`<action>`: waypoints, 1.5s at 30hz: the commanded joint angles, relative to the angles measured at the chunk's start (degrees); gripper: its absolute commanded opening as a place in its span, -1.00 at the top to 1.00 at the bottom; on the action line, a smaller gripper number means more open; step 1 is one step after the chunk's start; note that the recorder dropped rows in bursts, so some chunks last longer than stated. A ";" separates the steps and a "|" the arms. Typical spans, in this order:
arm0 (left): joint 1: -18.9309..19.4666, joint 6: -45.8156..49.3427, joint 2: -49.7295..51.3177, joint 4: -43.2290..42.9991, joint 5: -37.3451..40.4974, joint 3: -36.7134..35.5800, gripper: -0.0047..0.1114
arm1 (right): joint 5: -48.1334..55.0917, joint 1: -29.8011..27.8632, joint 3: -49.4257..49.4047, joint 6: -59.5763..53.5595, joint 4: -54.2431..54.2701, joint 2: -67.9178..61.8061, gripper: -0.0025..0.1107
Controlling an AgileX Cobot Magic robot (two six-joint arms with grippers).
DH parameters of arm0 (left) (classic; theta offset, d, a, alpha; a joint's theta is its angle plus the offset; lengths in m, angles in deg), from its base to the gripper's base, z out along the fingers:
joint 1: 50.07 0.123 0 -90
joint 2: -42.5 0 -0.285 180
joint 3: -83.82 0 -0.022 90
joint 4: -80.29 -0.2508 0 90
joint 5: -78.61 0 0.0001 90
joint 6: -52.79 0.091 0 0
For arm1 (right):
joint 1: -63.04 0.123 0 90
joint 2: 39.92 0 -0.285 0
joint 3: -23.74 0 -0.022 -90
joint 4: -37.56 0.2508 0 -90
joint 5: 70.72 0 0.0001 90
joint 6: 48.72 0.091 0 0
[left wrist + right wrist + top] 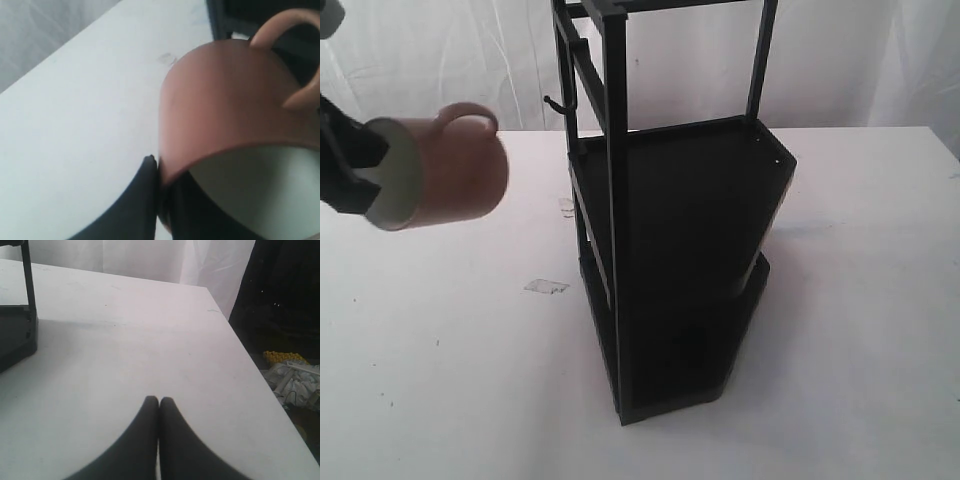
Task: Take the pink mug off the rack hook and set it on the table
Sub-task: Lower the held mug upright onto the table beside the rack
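Note:
The pink mug point(455, 170) hangs in the air at the left, lying on its side with its cream mouth toward my left arm and its loop handle up. My left gripper point(365, 170) is shut on the mug's rim, one finger outside the wall and one inside. From the left wrist the pink mug point(230, 105) fills the frame above the left gripper point(161, 172). The rack hook point(556, 103) sticks out empty from the post of the rack point(670, 250). The right gripper point(159, 401) is shut with nothing in it, over the white table point(150, 350).
A small scrap of paper or tape point(546, 287) lies on the table point(440, 370) left of the rack's base. The table's edge point(250, 360) drops off near the right gripper, with clutter on the floor beyond. White curtains hang behind.

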 commanded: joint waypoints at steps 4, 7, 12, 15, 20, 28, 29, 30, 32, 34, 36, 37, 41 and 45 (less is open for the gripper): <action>-0.11 -19.73 -0.67 -19.38 9.86 0.10 0.92 | -0.28 -0.21 -0.09 -0.36 -0.14 0.18 0.96; -0.11 -19.73 -0.67 -16.85 10.62 0.10 0.92 | -0.28 -0.21 -0.09 -0.36 -0.14 0.18 0.96; -0.11 -19.62 -0.19 -14.99 12.11 0.10 0.92 | -0.28 -0.21 -0.09 -0.36 -0.14 0.18 0.96; -0.11 -19.62 1.12 -14.33 12.91 0.10 0.92 | -0.28 -0.21 -0.09 -0.36 -0.14 0.18 0.96; -0.11 -18.82 4.61 -9.54 14.53 0.10 0.92 | -0.28 -0.21 -0.09 -0.36 -0.14 0.18 0.96; -0.11 -9.19 13.12 4.31 19.63 0.20 0.92 | -0.28 -0.21 -0.09 -0.36 -0.14 0.18 0.96; -0.11 -7.78 13.98 5.98 20.02 0.20 0.92 | -0.28 -0.21 -0.09 -0.36 -0.14 0.18 0.96; -0.11 -6.66 14.61 7.28 20.02 0.20 0.92 | -0.28 -0.21 -0.09 -0.36 -0.14 0.18 0.96; -0.11 -5.57 15.68 9.22 20.02 0.20 0.92 | -0.28 -0.21 -0.09 -0.36 -0.14 0.18 0.96; -0.11 -4.88 16.40 9.55 19.49 0.20 0.92 | -0.28 -0.21 -0.09 -0.36 -0.14 0.18 0.96; -0.11 -4.76 16.79 9.55 18.62 0.20 0.92 | -0.28 -0.21 -0.09 -0.36 -0.14 0.18 0.96; -0.11 -4.76 16.89 9.55 18.02 0.20 0.92 | -0.28 -0.21 -0.09 -0.36 -0.14 0.18 0.96; -0.11 -4.76 16.89 9.55 14.86 0.20 0.92 | -0.28 -0.21 -0.09 -0.36 -0.14 0.18 0.96; -0.11 -4.64 16.89 9.55 12.31 0.20 0.92 | -0.28 -0.21 -0.09 -0.36 -0.14 0.18 0.96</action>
